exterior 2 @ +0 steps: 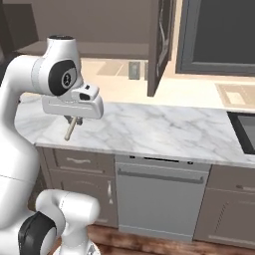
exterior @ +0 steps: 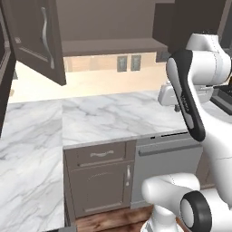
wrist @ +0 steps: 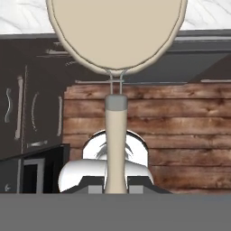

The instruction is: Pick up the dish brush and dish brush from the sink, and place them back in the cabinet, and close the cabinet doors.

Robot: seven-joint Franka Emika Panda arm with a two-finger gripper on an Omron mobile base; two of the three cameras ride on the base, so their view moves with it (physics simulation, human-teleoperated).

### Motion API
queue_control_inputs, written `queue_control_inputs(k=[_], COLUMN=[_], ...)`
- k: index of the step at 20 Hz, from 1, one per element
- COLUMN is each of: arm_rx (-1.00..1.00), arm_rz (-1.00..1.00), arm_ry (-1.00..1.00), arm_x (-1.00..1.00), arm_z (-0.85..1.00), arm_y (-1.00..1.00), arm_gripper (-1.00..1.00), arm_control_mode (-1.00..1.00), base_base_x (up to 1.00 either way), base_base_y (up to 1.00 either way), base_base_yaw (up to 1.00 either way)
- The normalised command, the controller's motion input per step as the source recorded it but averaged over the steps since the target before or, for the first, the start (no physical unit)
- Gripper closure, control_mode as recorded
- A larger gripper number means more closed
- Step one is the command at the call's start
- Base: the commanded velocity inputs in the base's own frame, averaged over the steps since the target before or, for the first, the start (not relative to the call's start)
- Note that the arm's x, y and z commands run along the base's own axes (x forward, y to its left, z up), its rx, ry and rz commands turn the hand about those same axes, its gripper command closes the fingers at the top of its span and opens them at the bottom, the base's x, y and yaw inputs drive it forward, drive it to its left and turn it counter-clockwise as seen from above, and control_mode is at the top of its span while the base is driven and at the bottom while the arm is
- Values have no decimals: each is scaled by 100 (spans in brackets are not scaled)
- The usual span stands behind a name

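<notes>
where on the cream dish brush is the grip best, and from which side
On the thin handle, as the claw has it now: shut on the cream dish brush near the handle's end, one finger on each side. The round head looks too broad to pinch.

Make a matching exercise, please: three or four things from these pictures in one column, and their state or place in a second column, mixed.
Things:
1. cream brush
2. cabinet doors
3. dishwasher
4. gripper

States or places:
A. under the marble counter
B. swung open
C. shut on a thin handle
D. held above the counter, round head away from the hand

Pairs: 1-D, 2-B, 3-A, 4-C
</notes>
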Motion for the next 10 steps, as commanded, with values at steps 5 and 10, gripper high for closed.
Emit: queue_control_inputs(k=[5, 10], arm_rx=[0, 0], arm_rz=[0, 0], arm_ry=[0, 0], arm_x=[0, 0], arm_z=[0, 0], arm_y=[0, 0], arm_gripper=[100, 100], arm_control_mode=[100, 100], base_base_x=[37, 49], base_base_y=[0, 0], base_base_yaw=[-6, -5])
